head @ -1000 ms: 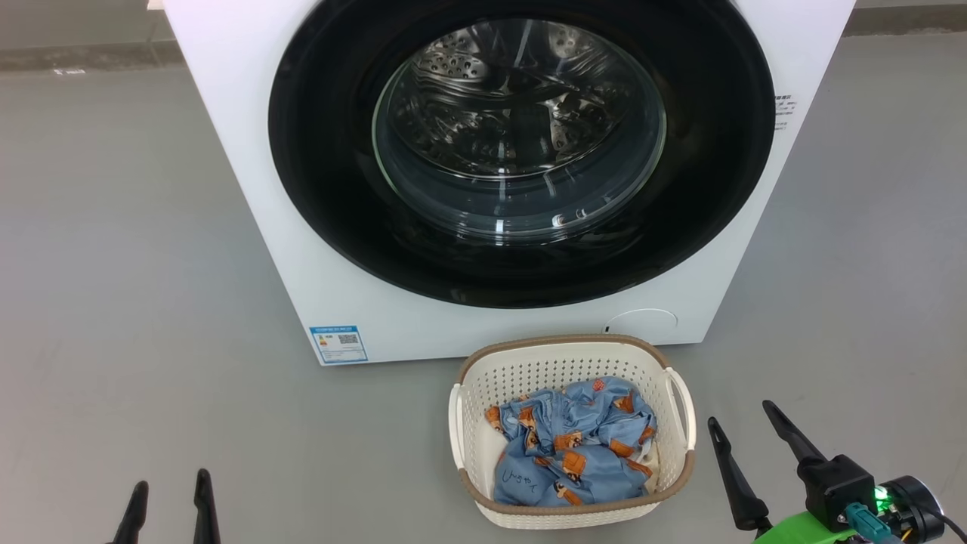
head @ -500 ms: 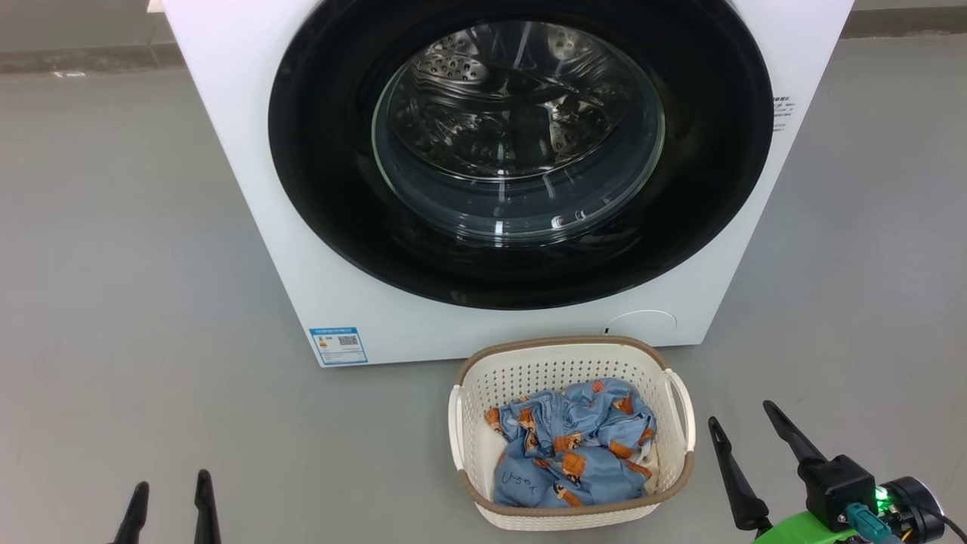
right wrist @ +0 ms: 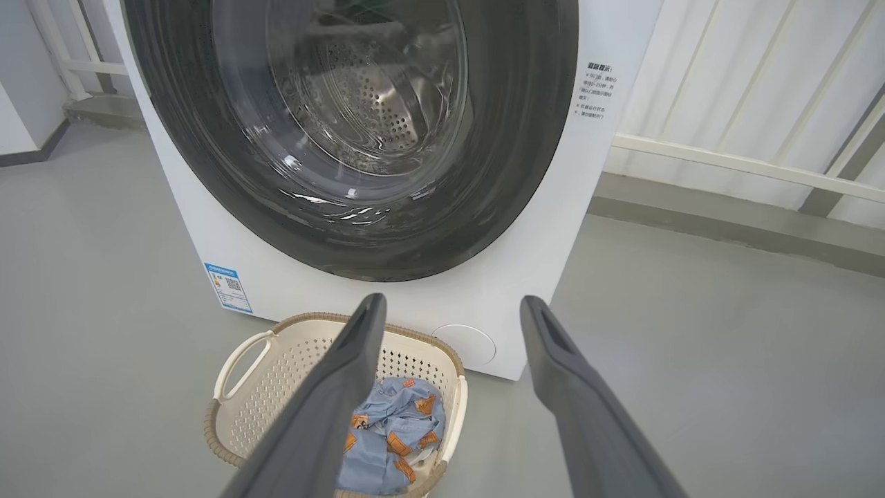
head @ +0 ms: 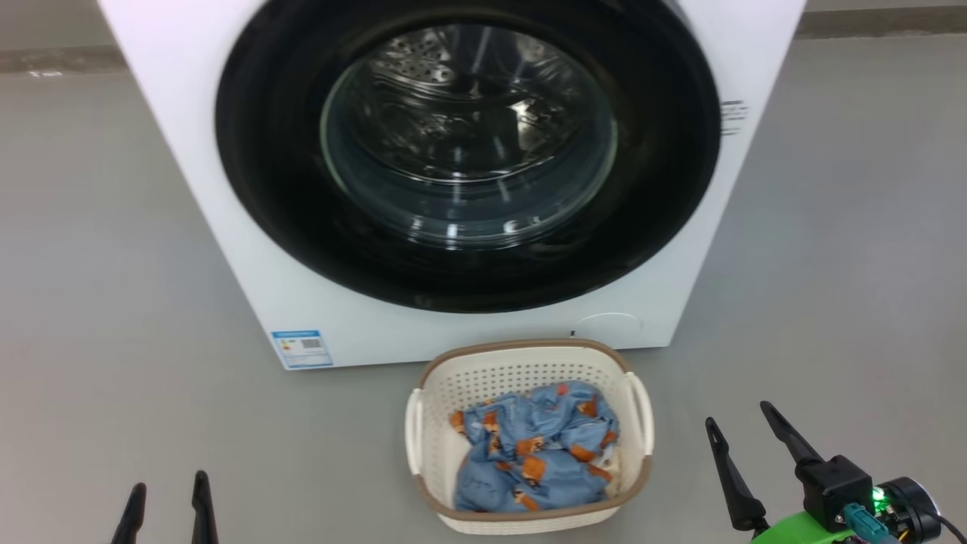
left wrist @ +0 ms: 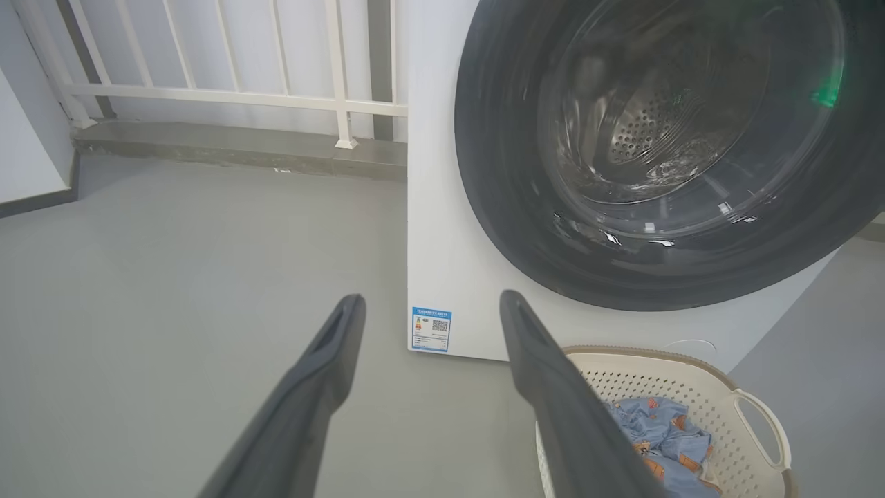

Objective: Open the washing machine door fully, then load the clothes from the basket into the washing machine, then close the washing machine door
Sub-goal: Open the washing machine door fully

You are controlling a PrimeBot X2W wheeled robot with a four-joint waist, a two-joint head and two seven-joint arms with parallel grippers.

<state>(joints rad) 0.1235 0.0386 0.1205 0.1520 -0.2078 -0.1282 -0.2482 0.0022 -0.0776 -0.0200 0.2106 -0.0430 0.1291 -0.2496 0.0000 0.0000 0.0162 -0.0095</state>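
The white washing machine (head: 189,196) stands in front of me. The washing machine door (head: 287,189) is shut against it, a glossy black rim around a clear glass bowl, with the steel drum showing through. On the floor before it sits the cream basket (head: 529,353), holding the light blue clothes (head: 529,461). My left gripper (head: 170,482) is open at the lower left, well left of the basket. My right gripper (head: 739,415) is open just right of the basket, nothing between its fingers. The right wrist view looks over the basket (right wrist: 290,346) toward the door (right wrist: 525,138).
A blue label (head: 302,349) and a round cover (head: 608,326) sit low on the machine's front. A white railing (left wrist: 276,97) on a low kerb runs behind the machine. Bare grey floor (head: 113,302) lies on both sides.
The whole head picture has shifted left, so the camera has turned. Both grippers stay open at the same spots in the picture; the door is still shut.
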